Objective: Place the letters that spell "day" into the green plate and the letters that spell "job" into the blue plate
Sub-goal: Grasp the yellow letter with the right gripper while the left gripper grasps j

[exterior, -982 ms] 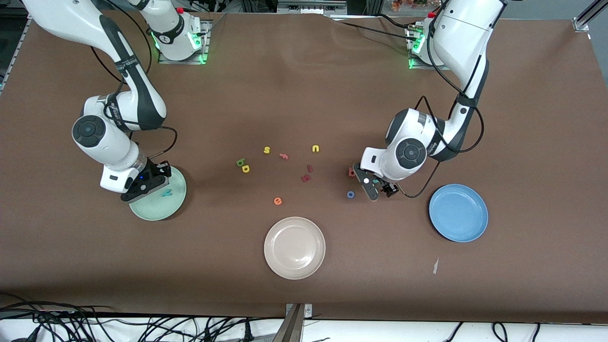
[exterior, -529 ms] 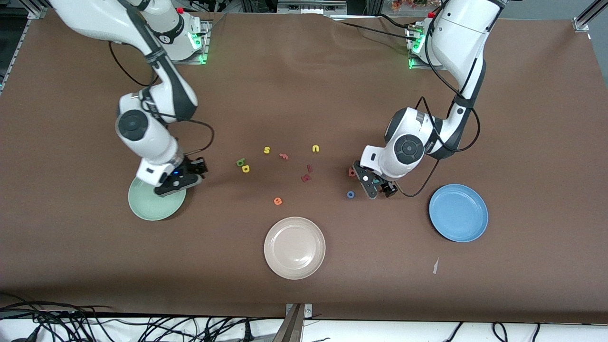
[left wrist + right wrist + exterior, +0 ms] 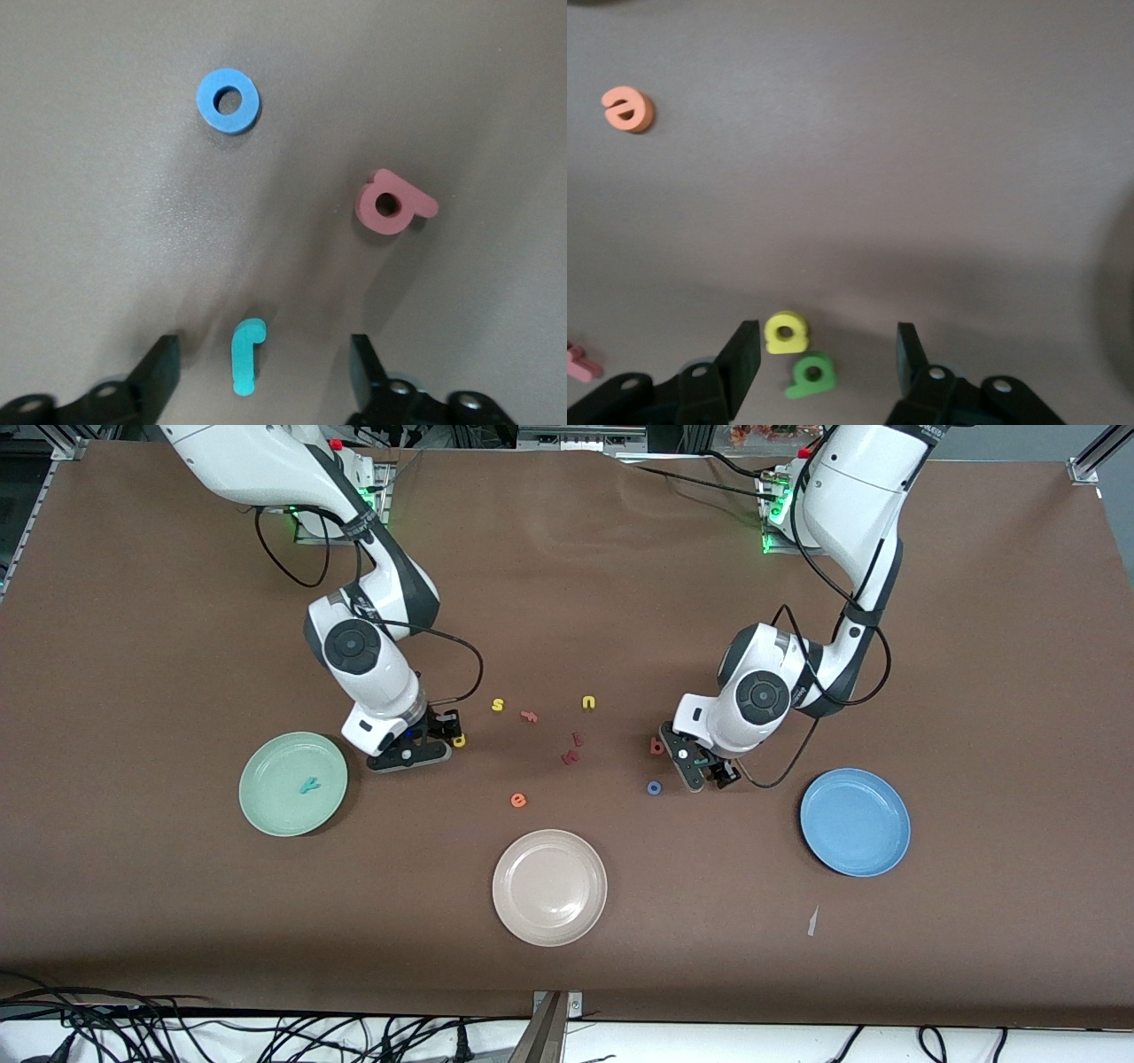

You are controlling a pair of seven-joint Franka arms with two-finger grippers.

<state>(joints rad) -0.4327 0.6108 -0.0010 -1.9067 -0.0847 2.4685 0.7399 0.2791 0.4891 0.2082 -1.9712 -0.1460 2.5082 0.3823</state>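
Teal "j" [image 3: 246, 356] lies between the left hand's [image 3: 264, 376] wide-open fingers (untouched).

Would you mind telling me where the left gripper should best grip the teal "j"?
Probably across its straight stem, from directly above. The teal "j" lies flat on the table between the open fingers of the left gripper, its stem running along the gap, so they can close on its sides.

Between the left pincer's [image 3: 260, 372] black fingers: teal "j" [image 3: 245, 356]; ahead, blue "o" [image 3: 228, 100], salmon "b" [image 3: 392, 203]. Yellow "a" [image 3: 785, 332], green "d" [image 3: 809, 375]; brown worktop [image 3: 567, 558].
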